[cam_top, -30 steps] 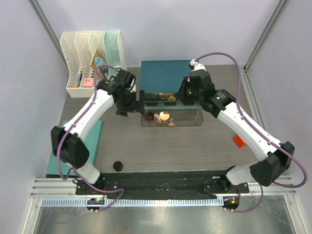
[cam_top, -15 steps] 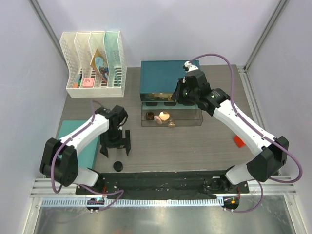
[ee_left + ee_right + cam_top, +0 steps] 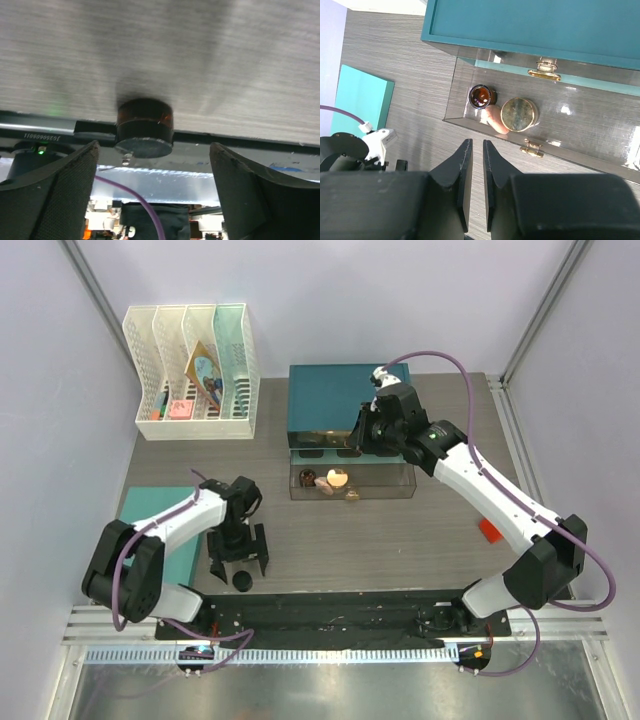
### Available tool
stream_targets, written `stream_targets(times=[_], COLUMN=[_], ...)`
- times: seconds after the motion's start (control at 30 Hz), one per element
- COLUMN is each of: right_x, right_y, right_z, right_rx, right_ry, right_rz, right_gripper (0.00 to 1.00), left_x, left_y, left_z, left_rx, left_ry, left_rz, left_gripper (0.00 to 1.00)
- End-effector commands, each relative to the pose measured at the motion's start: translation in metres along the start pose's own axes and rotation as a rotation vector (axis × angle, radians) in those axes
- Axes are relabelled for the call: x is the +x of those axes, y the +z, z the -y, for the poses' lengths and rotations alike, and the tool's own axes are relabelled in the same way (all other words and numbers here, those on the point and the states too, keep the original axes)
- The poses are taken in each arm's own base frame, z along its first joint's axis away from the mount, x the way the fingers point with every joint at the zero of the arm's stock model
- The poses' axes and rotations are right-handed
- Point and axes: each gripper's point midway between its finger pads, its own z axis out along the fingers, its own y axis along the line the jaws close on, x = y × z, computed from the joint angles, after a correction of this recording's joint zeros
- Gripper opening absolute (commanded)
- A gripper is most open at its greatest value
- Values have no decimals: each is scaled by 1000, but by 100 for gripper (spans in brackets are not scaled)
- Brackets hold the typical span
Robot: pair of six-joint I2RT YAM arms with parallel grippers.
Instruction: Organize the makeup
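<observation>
A small black jar [image 3: 242, 581] stands on the table near its front edge; in the left wrist view the jar [image 3: 145, 127] sits just ahead of my wide-open fingers. My left gripper [image 3: 238, 560] is open and empty, right behind the jar. A clear case [image 3: 385, 483] holds a gold-rimmed compact [image 3: 519, 114], a small dark jar [image 3: 481, 96] and a pink item [image 3: 495, 122]. My right gripper [image 3: 363, 432] hovers over the case's back edge; in its wrist view the right gripper [image 3: 475, 146] has its jaws almost together with nothing between them.
A teal box [image 3: 335, 400] stands behind the clear case. White file racks [image 3: 195, 365] with colourful items are at the back left. A teal pad [image 3: 190, 530] lies at the left. A small red cube [image 3: 489, 529] lies at the right.
My left arm has swung from beside the clear case back to the table's front and lowered behind the black jar. My right gripper has shifted slightly left over the case.
</observation>
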Motion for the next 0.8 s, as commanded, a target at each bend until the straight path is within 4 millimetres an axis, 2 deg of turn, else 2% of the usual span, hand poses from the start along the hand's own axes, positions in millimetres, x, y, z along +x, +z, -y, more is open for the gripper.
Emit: stream_targets(times=[0.0, 0.1, 0.23, 0.3, 0.37, 0.43, 0.47, 0.53, 0.57, 0.73, 0.77], right_x=[-22, -20, -19, -18, -19, -17, -17, -17, -16, -16, -16], right_y=[-11, -11, -16, -16, -17, -18, -19, -19, -20, -20, -20], right_z=[-13, -10, -8, -7, -6, -5, -4, -4, -4, -2, -2], right_rx=[-50, -44, -35, -32, -30, -26, -26, -25, -25, -21, -21], right_ry=[-15, -19, -22, -28, -30, -34, -33, -37, -38, -43, -46], right_rz=[68, 65, 75, 73, 76, 73, 74, 75, 73, 70, 70], right_gripper=[20, 20, 20, 20, 20, 20, 20, 21, 21, 21, 21], left_x=[-8, -7, -4, 0, 2, 3, 4, 4, 2, -15, -28], left_y=[4, 10, 18, 22, 26, 28, 28, 27, 25, 7, -6], left_z=[12, 14, 14, 16, 18, 19, 19, 21, 23, 37, 47], left_rx=[32, 22, -6, -8, -1, 0, -1, 6, 12, 42, 61], left_ry=[-25, -28, -21, -24, -20, -21, -18, -18, -16, 6, 17], left_rz=[14, -22, -55, -73, -82, -93, -95, -93, -86, -28, 18], left_gripper=[84, 79, 77, 72, 63, 49, 34, 17, 2, 0, 0])
